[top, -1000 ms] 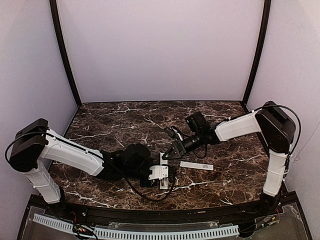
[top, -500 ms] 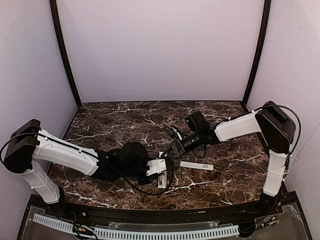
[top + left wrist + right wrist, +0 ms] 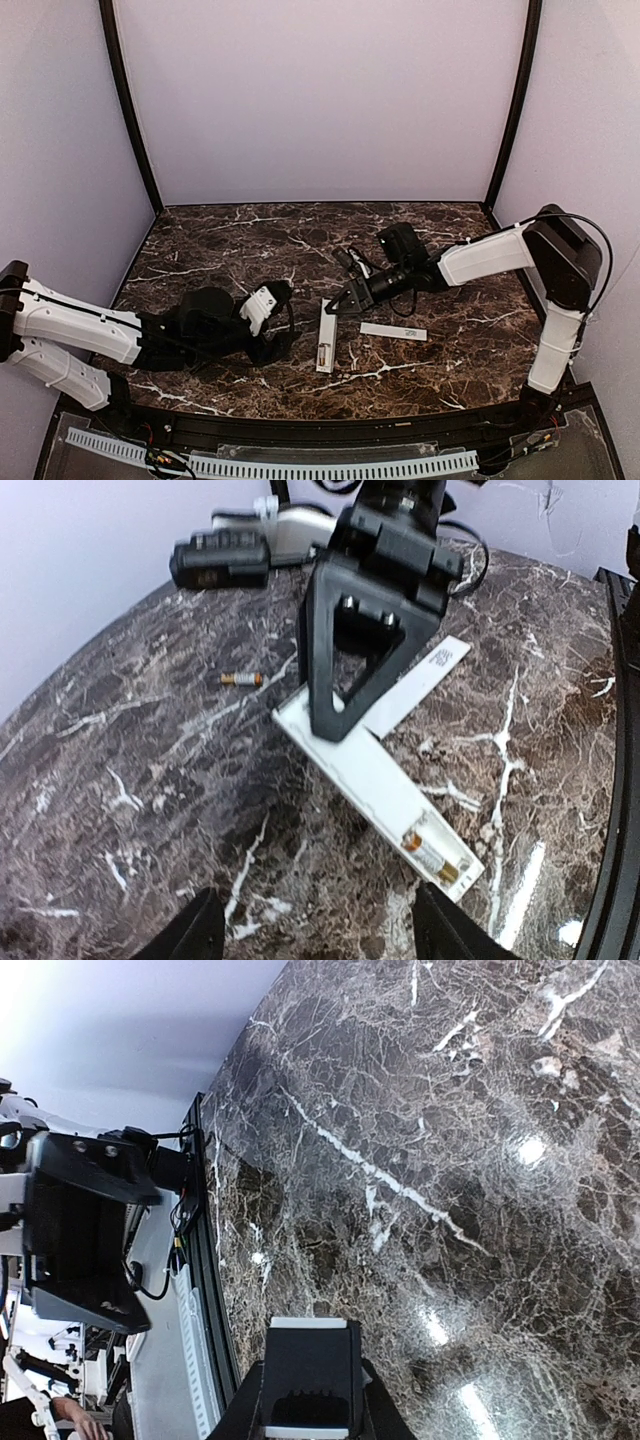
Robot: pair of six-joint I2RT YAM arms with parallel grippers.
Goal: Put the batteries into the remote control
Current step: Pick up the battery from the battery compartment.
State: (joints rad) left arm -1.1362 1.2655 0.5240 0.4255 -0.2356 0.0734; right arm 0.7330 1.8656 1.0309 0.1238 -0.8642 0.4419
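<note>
The white remote control (image 3: 370, 780) is held above the marble with its compartment open at the near end. One gold and dark battery (image 3: 432, 855) sits inside it. My right gripper (image 3: 335, 720) is shut on the remote's far end, whose dark section (image 3: 310, 1380) fills the space between its fingers. A second battery (image 3: 241, 679) lies loose on the marble to the left of that gripper. My left gripper (image 3: 318, 940) is open and empty, low over the table and back from the remote (image 3: 325, 345). From above, the left gripper (image 3: 283, 300) is left of the remote.
A thin white cover strip (image 3: 393, 331) with grey print lies right of the remote, also in the left wrist view (image 3: 420, 680). A black rail (image 3: 320, 425) runs along the table's near edge. Lilac walls close in the back and sides.
My left gripper has opened and drawn back to the left, away from the remote's near end. The remote stays held above the table with a battery in it. The right gripper has barely moved.
</note>
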